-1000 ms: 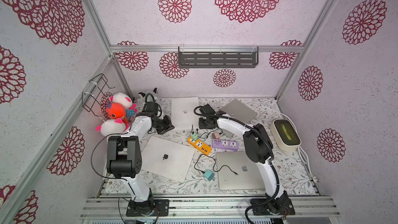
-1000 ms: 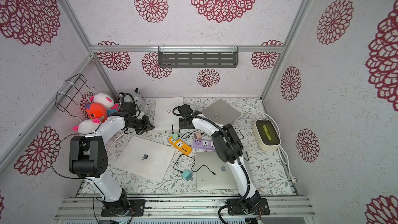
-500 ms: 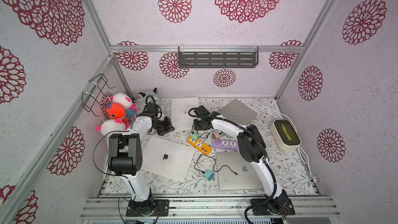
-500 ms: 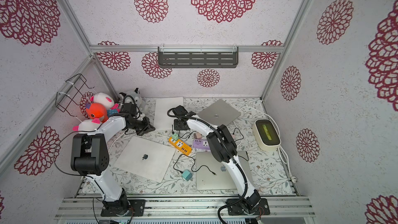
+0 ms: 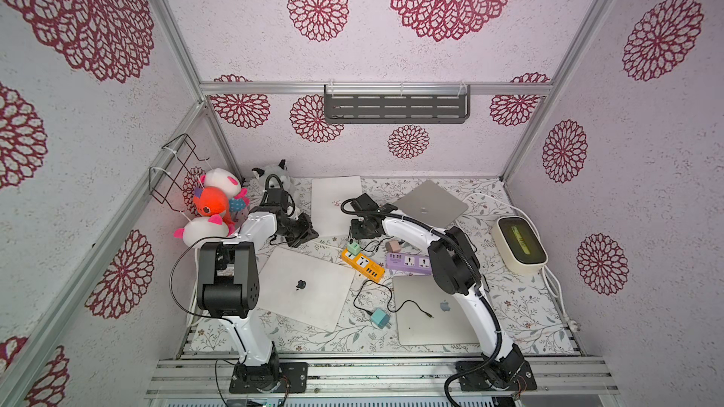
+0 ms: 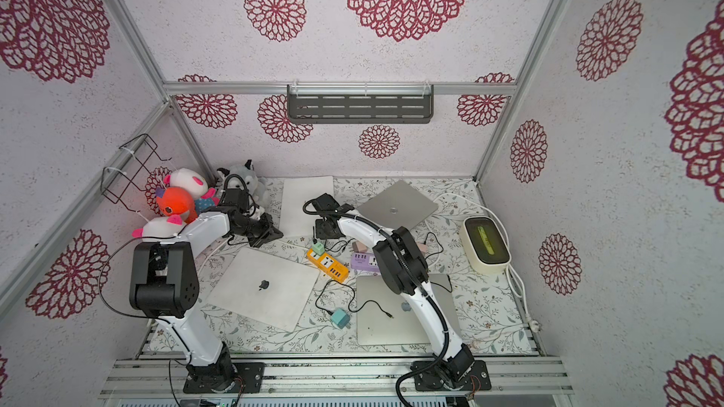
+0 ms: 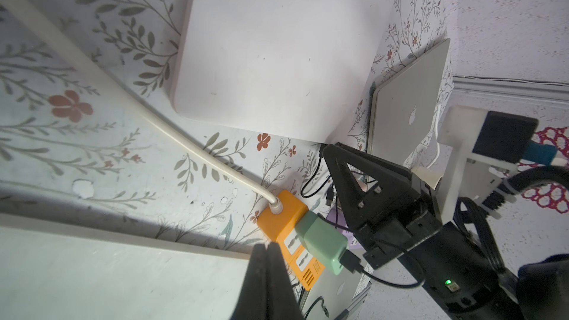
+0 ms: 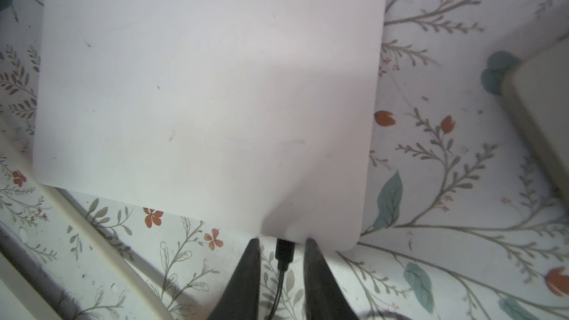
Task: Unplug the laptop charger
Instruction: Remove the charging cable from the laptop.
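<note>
Inspected floral tabletop (image 5: 509, 307): crowded, with other laptops lying closed around the work area. Found white laptop (image 8: 209, 87) flat toward the far side, lid shut. Located right gripper (image 8: 281, 243) at that laptop's near edge, jaws parted and straddling the connector with a gap on each side, nothing clamped yet. Located left gripper (image 7: 267, 246) hovering just beside the orange power strip (image 7: 281, 220), jaws pressed together, holding nothing. Noted green charger brick (image 7: 323, 241) seated in that strip, with a black lead leaving its end. Confirmed black charger plug (image 8: 284, 252) seated in the white laptop's edge port, centred between the right fingertips.

Judged step in hand: closing on the plug ahead of extraction. Recommend gripping the rigid plug body, not the thin cable (image 8: 277, 290) behind it. Recommend pulling straight back along the port's axis, level with the table, without twisting or lifting. Expect the laptop to slide with the pull; advise bracing its lid with the left gripper if so. Avoid pinching the laptop's edge.
</note>
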Action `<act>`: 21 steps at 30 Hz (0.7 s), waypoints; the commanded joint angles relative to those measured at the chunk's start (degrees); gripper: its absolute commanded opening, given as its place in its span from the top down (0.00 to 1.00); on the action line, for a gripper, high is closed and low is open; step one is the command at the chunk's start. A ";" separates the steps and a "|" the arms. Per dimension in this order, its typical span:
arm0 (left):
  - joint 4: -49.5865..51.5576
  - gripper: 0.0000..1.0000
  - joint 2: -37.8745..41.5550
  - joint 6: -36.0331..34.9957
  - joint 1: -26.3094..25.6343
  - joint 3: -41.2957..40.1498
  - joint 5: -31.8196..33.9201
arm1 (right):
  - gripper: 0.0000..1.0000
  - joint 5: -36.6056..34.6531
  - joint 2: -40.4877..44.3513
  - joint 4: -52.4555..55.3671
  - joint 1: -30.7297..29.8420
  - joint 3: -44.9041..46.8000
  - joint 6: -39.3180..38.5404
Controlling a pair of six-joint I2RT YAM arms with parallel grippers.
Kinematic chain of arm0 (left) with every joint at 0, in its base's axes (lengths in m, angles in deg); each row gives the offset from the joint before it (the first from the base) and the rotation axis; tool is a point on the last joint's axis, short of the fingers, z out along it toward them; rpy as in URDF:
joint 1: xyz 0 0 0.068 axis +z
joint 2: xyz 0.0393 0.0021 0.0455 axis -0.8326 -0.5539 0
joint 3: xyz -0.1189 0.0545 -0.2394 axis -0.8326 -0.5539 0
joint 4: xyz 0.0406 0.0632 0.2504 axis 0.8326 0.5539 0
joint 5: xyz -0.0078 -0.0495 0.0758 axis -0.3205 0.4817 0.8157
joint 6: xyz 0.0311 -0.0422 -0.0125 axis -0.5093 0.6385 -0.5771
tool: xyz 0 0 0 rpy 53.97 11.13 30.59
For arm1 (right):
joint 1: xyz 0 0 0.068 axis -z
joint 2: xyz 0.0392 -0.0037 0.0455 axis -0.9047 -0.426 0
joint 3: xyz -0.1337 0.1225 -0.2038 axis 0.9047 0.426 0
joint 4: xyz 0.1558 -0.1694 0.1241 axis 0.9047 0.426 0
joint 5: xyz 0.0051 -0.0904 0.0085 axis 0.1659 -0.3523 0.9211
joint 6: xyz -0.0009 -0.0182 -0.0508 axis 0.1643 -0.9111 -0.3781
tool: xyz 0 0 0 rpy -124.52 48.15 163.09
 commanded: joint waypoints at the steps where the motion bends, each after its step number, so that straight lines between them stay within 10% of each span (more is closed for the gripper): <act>1: -1.47 0.98 -0.86 -0.84 0.36 -0.55 -0.66 | 0.74 0.54 -1.14 1.12 -0.26 -1.76 -0.55; 21: -1.82 0.98 -1.20 -0.94 0.36 -0.82 -0.88 | 0.79 -2.48 -2.01 3.84 -0.41 -2.73 0.30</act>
